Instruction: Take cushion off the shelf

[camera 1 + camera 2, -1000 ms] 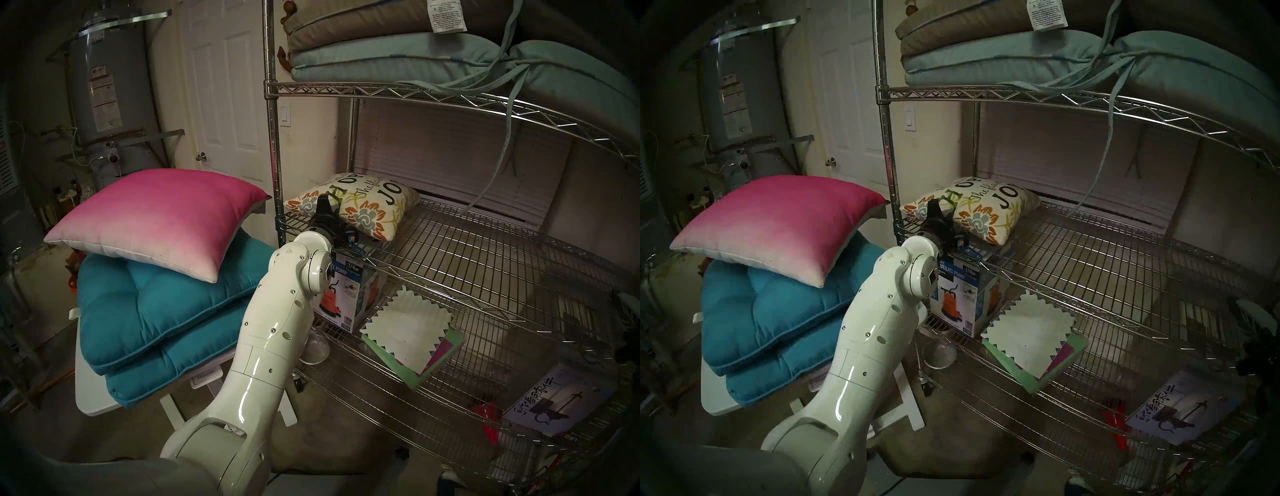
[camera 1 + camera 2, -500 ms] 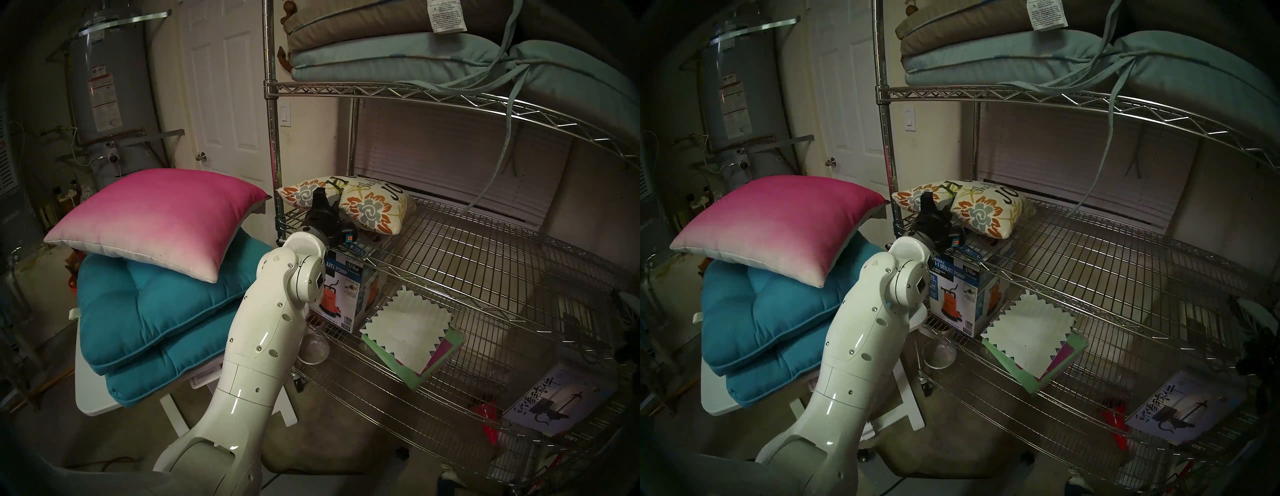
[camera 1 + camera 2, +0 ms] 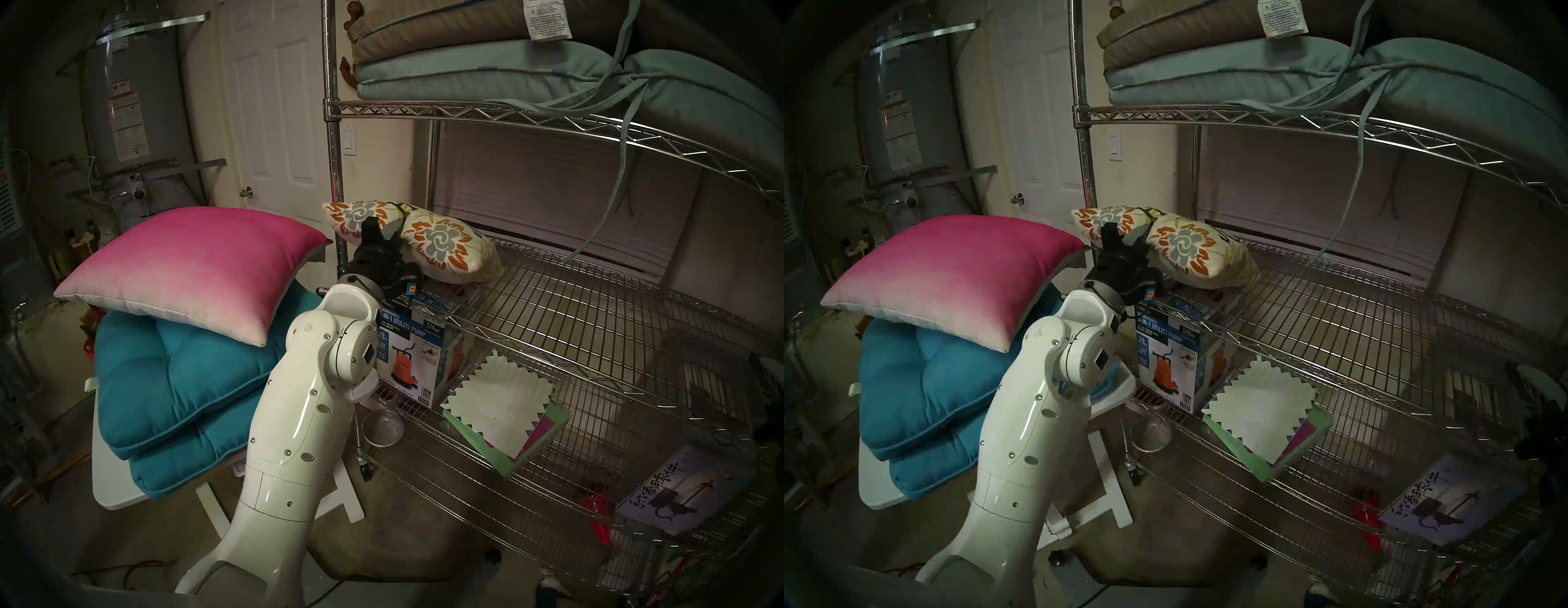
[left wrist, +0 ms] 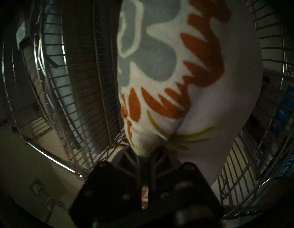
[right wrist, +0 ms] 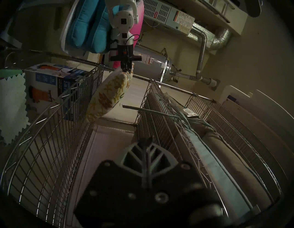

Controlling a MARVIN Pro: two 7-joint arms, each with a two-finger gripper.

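Note:
The white cushion (image 3: 441,246) with orange and grey flowers hangs pinched at its front edge in my left gripper (image 3: 382,231), which is shut on it. It is lifted and folded over the left end of the chrome wire shelf (image 3: 594,305), on the middle tier. Its far end stays low over the wires; I cannot tell if it touches. The left wrist view shows the cushion (image 4: 175,63) bunched between the fingers (image 4: 127,157). My right gripper (image 5: 145,143) is shut and empty inside the shelf, facing the cushion (image 5: 109,97).
The shelf's front-left post (image 3: 337,178) stands right beside the held cushion. A pink pillow (image 3: 191,267) lies on two teal cushions (image 3: 178,382) on a white table (image 3: 114,488) at the left. A pump box (image 3: 420,356) sits on the tier below. Flat cushions (image 3: 488,72) with dangling ties fill the upper tier.
My left arm has drawn back and up to the left with the cushion. The cushion went from lying flat to folded and lifted at the shelf's left end.

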